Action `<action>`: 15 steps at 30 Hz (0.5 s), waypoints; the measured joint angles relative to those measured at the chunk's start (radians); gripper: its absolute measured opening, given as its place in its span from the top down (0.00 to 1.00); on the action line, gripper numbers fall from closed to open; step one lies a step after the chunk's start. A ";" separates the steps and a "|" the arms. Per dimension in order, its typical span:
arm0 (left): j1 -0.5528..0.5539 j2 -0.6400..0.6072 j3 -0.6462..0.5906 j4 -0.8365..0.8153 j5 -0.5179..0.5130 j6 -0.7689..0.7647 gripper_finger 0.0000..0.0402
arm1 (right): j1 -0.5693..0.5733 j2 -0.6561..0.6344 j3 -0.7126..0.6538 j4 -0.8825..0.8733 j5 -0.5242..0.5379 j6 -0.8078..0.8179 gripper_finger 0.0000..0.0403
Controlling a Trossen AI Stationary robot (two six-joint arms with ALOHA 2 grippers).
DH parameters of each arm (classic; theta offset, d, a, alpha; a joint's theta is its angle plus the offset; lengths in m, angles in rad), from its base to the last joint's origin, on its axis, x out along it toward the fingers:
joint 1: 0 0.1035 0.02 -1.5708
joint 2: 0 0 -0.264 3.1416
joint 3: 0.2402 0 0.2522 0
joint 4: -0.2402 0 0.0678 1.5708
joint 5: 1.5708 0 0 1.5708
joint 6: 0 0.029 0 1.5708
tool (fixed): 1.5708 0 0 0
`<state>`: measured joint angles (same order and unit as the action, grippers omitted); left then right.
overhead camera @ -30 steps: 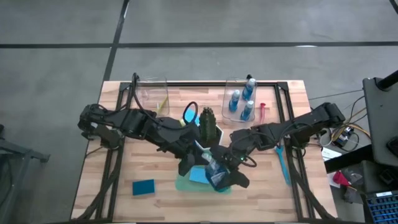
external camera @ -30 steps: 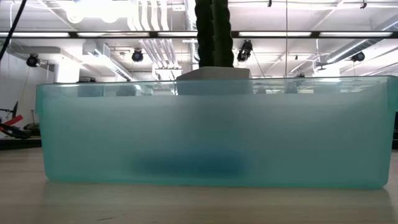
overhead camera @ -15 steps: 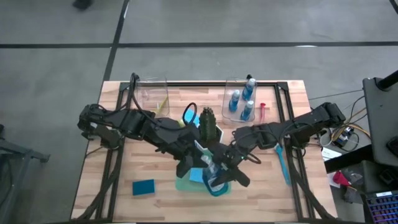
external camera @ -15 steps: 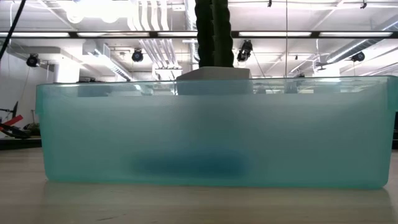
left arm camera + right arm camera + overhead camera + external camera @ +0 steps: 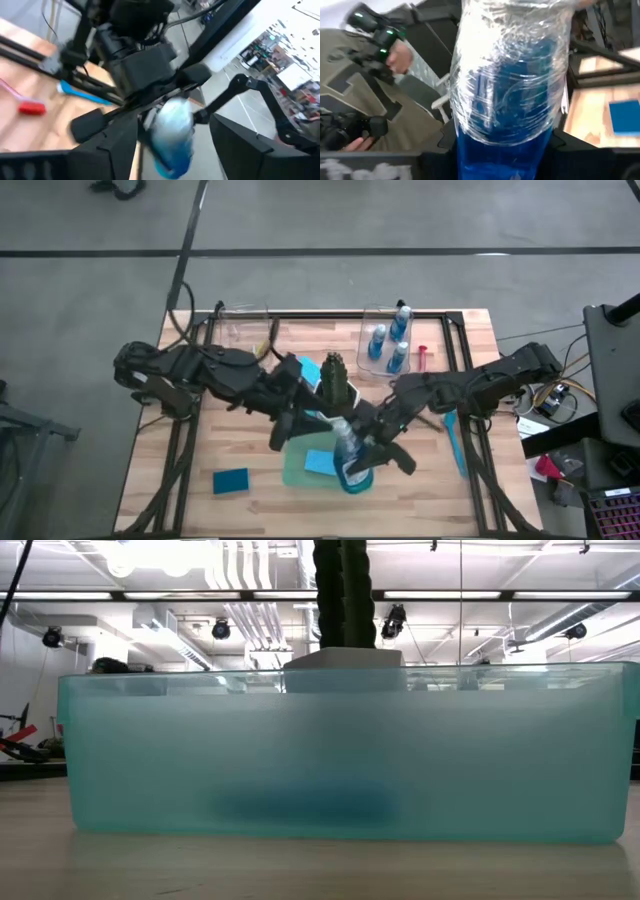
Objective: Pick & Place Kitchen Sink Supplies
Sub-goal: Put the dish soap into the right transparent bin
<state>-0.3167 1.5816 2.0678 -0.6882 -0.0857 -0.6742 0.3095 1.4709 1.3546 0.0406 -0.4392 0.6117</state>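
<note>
A clear bottle of blue liquid (image 5: 350, 465), wrapped in clear film (image 5: 507, 85), is above the right end of the green tray (image 5: 293, 476). My right gripper (image 5: 376, 454) is shut on it. My left gripper (image 5: 284, 432) is open just left of the bottle, its fingers (image 5: 107, 142) apart and touching nothing. A blue sponge (image 5: 320, 462) lies flat in the tray, and a second one (image 5: 230, 480) lies on the table at the near left. The low view shows only the tray's wall (image 5: 340, 750) and the plant (image 5: 343, 590). My right gripper pinches the bottle's body (image 5: 505, 150) between its two fingers, coming at it from the table's right side. The bottle (image 5: 170, 131) stands nearly upright, its cap toward the far side. Its base is clear of the tray.
A dark green plant in a white pot (image 5: 335, 380) stands just behind the tray. A clear bin (image 5: 385, 340) at the far right holds more bottles, and a clear bin (image 5: 245, 325) is at the far left. A red brush (image 5: 422, 358) and a blue brush (image 5: 452, 435) lie at the right. A person (image 5: 380, 110) is beyond the table.
My left gripper has opened, let go of the bottle and risen a little. My right gripper has shut on the bottle and keeps it over the tray's right end.
</note>
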 joint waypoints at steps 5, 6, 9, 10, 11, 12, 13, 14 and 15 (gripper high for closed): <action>-0.005 -0.022 -0.002 0.004 -0.040 0.015 0.38 | -0.009 -0.060 0.012 -0.001 0.109 -0.022 0.66; -0.007 -0.023 -0.002 0.004 -0.047 0.015 0.38 | -0.009 -0.073 0.012 -0.002 0.148 -0.034 0.66; -0.011 -0.023 -0.004 0.003 -0.050 0.019 0.38 | -0.010 -0.121 0.012 -0.007 0.280 -0.072 0.66; -0.012 -0.021 -0.006 0.003 -0.055 0.019 0.38 | -0.010 -0.137 0.012 -0.007 0.321 -0.088 0.66; -0.012 -0.021 -0.007 0.003 -0.059 0.021 0.38 | -0.010 -0.149 0.013 -0.007 0.362 -0.096 0.66; -0.013 -0.020 -0.008 0.001 -0.067 0.024 0.38 | -0.009 -0.160 0.014 -0.008 0.400 -0.104 0.66; -0.014 -0.018 -0.008 0.001 -0.077 0.027 0.38 | -0.009 -0.170 0.014 -0.011 0.433 -0.111 0.66; -0.014 -0.017 -0.009 0.001 -0.091 0.027 0.38 | -0.009 -0.176 0.014 -0.014 0.462 -0.116 0.66; -0.014 -0.015 -0.009 0.001 -0.110 0.027 0.38 | -0.009 -0.181 0.014 -0.012 0.488 -0.118 0.66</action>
<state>-0.3305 1.5667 2.0590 -0.6874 -0.1960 -0.6470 0.3006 1.2898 1.3682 0.0287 0.0485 0.4937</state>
